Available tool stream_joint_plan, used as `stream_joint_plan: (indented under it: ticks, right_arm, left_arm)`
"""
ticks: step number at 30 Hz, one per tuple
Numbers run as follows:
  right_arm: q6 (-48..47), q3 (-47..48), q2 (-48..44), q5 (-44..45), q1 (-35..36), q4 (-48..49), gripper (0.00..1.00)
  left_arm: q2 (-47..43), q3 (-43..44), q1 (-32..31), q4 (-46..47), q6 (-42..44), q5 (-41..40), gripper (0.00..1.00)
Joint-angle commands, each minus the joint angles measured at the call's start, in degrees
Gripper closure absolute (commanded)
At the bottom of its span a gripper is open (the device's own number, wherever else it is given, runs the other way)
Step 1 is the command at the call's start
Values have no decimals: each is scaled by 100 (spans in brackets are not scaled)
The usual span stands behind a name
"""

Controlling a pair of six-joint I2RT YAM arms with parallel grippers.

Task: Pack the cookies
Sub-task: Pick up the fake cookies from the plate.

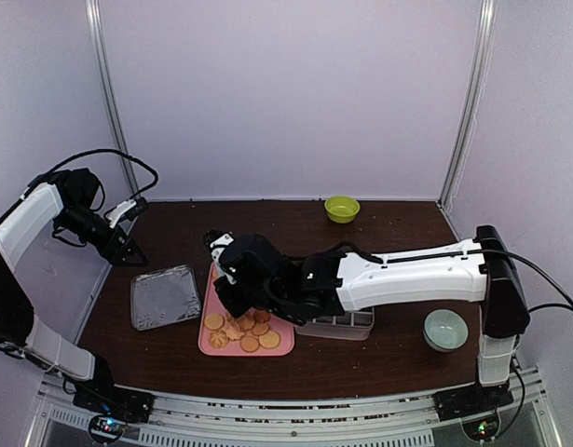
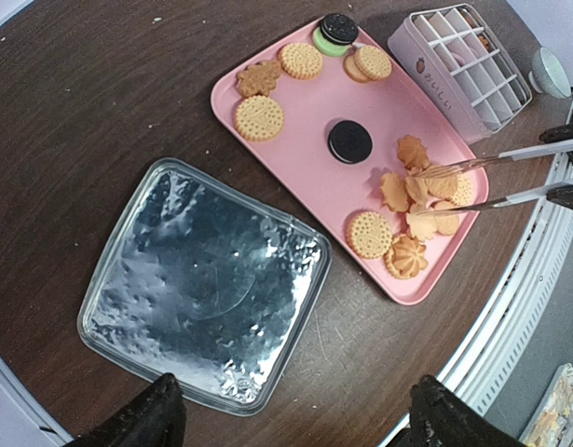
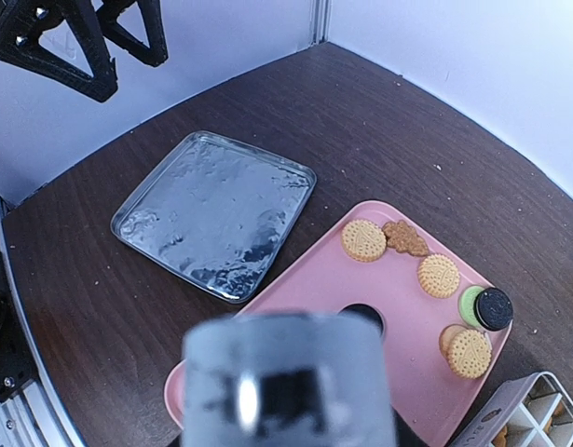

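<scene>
Tongs [image 2: 510, 155], gripped in right fingers [image 2: 567, 133], straddle heaped cookies [image 2: 426, 191] on tray [image 2: 295, 121], likely for lifting into box [image 2: 426, 74]; left fingers [image 2: 142, 419] hover wide, clear.

**No Legible Writing in Any View**

Nothing is reading clearly here. In the left wrist view, the white divided plastic box [image 2: 435, 84], sitting just right of the pink tray, is carrying a small reddish mark and a short line of faint print on its side wall. The letters are showing too small to make out.
</scene>
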Motion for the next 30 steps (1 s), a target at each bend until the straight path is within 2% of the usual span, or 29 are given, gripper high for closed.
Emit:
stream_joint_plan:
  ticks: [1,15,30]
  right_arm:
    - [121,46,120,75,-15,120,61]
    - [103,-233,-32,395,-198,129,64]
    - [72,-415,-427,271,-423,297,88]
  left_arm:
    - [-92,63,45,41,28,-58,14]
    - [-84,49,54,41,29,-22,14]
    - [-66,53,44,45,15,22,14]
